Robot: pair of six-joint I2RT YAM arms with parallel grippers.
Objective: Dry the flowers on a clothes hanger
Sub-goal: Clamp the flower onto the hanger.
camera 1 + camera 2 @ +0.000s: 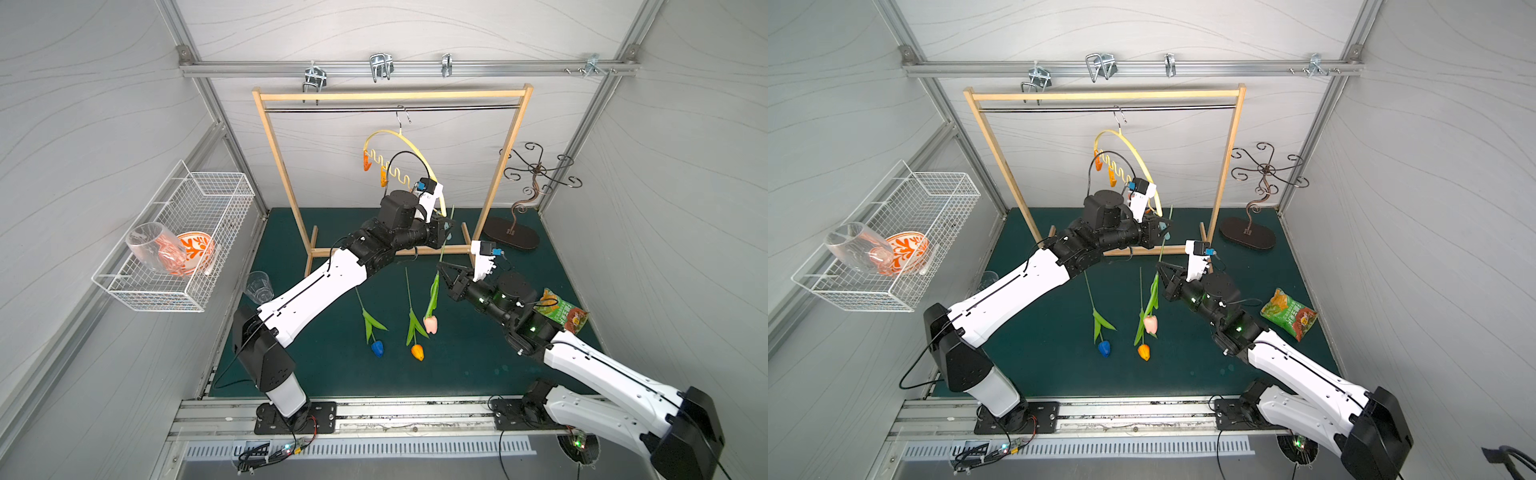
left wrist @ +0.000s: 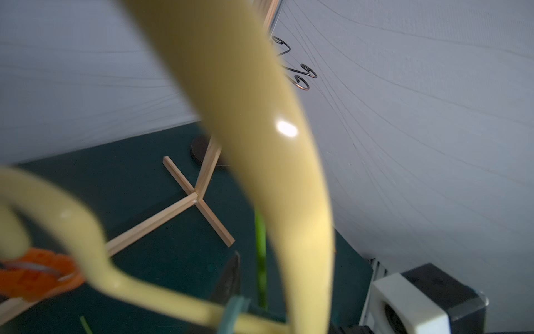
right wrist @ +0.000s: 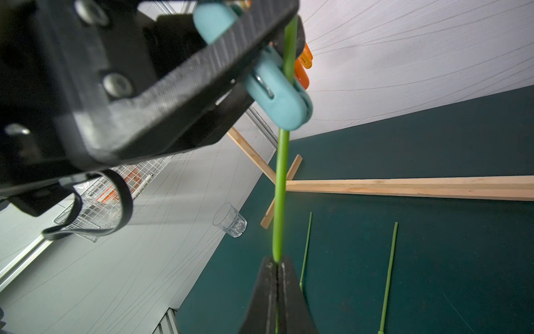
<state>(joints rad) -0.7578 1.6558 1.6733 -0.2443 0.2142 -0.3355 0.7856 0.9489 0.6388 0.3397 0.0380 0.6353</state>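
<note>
The pale yellow clothes hanger [image 1: 382, 133] [image 1: 1109, 131] hangs by its hook on the rack's rail. My left gripper [image 1: 446, 226] [image 1: 1163, 228] is at the hanger's lower right end. Its fingers [image 2: 231, 277] are around the teal clip [image 3: 277, 95]. That clip is pinched on the green stem [image 3: 280, 188] of the pink flower [image 1: 431, 324], which hangs head down. Lower on the same stem, my right gripper [image 1: 439, 264] [image 3: 278, 261] is shut. The blue flower [image 1: 377, 348] and the orange flower [image 1: 417, 352] lie on the green mat. Two orange clips [image 1: 366, 161] sit on the wavy bar.
The wooden rack [image 1: 390, 96] stands at the back, its foot bar just behind both grippers. A dark curly hook stand [image 1: 536, 170] is at the back right. A snack bag [image 1: 561, 311] lies by my right arm. A wire basket [image 1: 183, 232] and a glass tumbler [image 1: 258, 286] are at the left.
</note>
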